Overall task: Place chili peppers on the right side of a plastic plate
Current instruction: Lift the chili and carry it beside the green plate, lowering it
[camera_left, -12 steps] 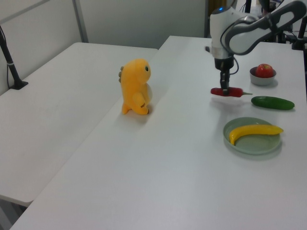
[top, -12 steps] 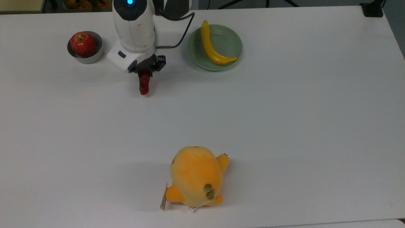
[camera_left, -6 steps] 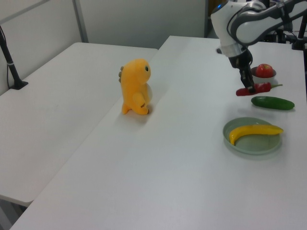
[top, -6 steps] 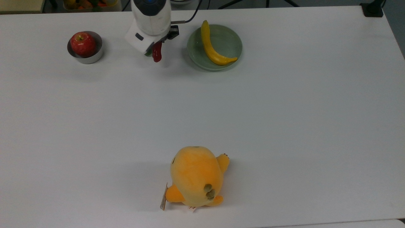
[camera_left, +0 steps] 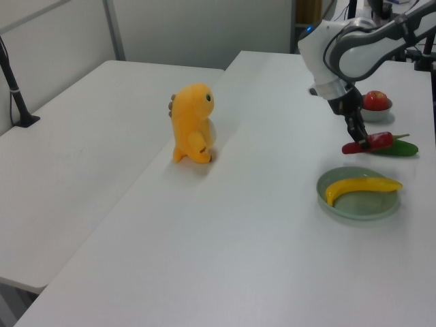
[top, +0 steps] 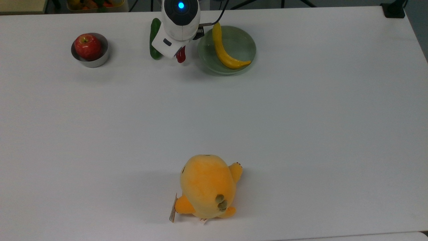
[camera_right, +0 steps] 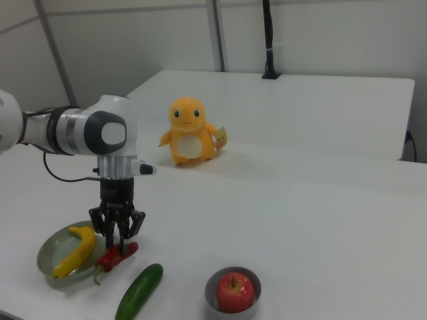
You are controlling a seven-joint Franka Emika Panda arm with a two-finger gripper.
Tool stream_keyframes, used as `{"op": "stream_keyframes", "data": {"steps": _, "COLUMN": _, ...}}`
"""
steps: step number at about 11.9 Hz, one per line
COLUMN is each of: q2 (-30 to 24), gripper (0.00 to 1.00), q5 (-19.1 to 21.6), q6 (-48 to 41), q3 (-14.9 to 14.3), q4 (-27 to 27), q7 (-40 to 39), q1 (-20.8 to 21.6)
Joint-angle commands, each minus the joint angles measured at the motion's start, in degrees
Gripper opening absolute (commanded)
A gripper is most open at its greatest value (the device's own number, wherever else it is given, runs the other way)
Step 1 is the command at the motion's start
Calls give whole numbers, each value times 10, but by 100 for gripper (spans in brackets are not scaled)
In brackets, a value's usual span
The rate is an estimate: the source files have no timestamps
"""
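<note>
Chili hangs clamped mid-length in the gripper, level for laying down, between plate and cucumber, just off the plate's rim.

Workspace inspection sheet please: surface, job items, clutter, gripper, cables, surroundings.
Surface: white table, bare in the middle.
Job's things: red chili pepper held in the gripper, between the cucumber and the pale green plastic plate.
Clutter: banana lying on the plate; dark green cucumber on the table beside the chili; red apple in a small metal bowl; orange plush toy standing apart from the rest.
Gripper: gripper shut on the chili, pointing down.
Cables: black cable hanging along the arm.
Surroundings: second white table alongside, with a black clamped post.
</note>
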Motion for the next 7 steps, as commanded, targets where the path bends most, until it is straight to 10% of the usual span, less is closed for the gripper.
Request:
{"op": "stream_keyframes", "data": {"steps": 1, "q2": -21, "gripper": 6, "q5": 10, "q6": 56, "q3": 18, "q4": -49, "q7": 9, "q1": 0}}
{"op": "stream_keyframes", "data": {"steps": 4, "q2": -21, "gripper": 24, "q5": 16, "q6": 69, "q3": 19, "q4": -56, "q7": 10, "q1": 0}}
{"op": "stream_keyframes", "data": {"steps": 7, "q2": -22, "gripper": 79, "q5": 30, "q6": 69, "q3": 19, "q4": -52, "q7": 9, "q1": 0}}
